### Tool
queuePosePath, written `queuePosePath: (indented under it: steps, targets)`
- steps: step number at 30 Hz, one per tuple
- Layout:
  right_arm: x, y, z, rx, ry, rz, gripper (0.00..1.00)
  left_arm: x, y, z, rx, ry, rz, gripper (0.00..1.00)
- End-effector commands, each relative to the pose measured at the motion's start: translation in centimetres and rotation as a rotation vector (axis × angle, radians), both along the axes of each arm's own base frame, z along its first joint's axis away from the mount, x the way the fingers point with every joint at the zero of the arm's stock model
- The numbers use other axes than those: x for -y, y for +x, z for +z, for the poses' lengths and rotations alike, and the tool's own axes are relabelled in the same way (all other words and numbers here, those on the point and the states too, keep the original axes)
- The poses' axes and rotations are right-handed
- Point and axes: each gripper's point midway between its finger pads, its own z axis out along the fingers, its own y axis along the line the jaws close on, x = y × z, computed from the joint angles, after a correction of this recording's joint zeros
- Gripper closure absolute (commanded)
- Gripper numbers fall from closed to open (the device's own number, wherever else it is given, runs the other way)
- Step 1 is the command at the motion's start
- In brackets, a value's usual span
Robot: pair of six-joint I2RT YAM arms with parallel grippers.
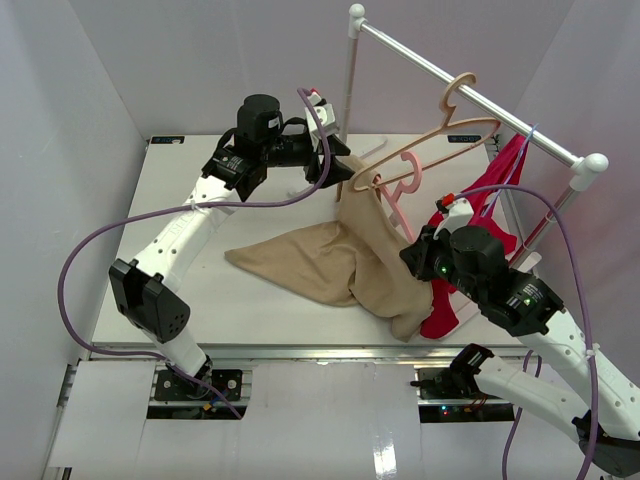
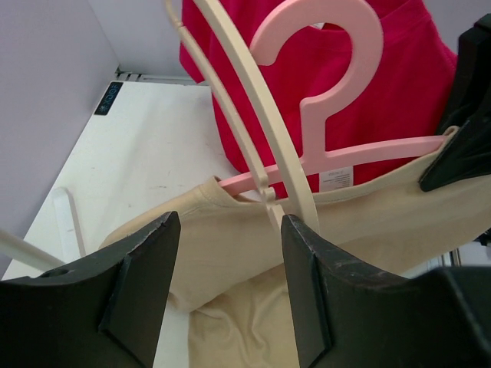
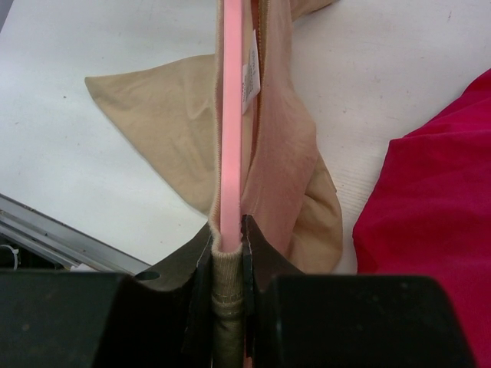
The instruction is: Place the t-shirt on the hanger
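Partway, judging by the drape. One hanger [image 2: 337,84] arm inside the t-shirt [image 1: 330,262], tip pinched together with cloth by right end effector [image 3: 228,245]. Rest of shirt hanging below hanger, trailing onto counter [image 1: 270,305]. Other hanger arm apparently bare, poking out at the collar. Left end effector [image 2: 230,222] beside collar, jaws apart, holding nothing. Left to do: pull collar over bare arm, settle both shoulders.
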Motion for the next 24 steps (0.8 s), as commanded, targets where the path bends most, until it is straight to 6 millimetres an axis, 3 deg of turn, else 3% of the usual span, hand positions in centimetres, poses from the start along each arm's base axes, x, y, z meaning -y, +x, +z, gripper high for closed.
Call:
queuePosePath:
  steps: [1, 8, 19, 24]
  targets:
    - [-0.5, 0.9, 1.7, 0.067, 0.039, -0.011, 0.92, -1.4, -0.2, 2.8, 0.043, -0.030, 0.058, 0.33]
    - [-0.4, 0.9, 1.7, 0.070, 0.037, -0.013, 0.92, -1.9, -2.1, 5.3, 0.080, -0.065, 0.025, 0.31]
    - [-0.1, 0.8, 1.5, 0.073, 0.031, -0.018, 0.92, -1.5, -4.2, 4.5, 0.061, -0.054, -0.109, 0.30]
    - [-0.1, 0.8, 1.7, 0.079, 0.038, -0.016, 0.92, -1.1, -4.0, 3.9, 0.044, -0.047, -0.124, 0.30]
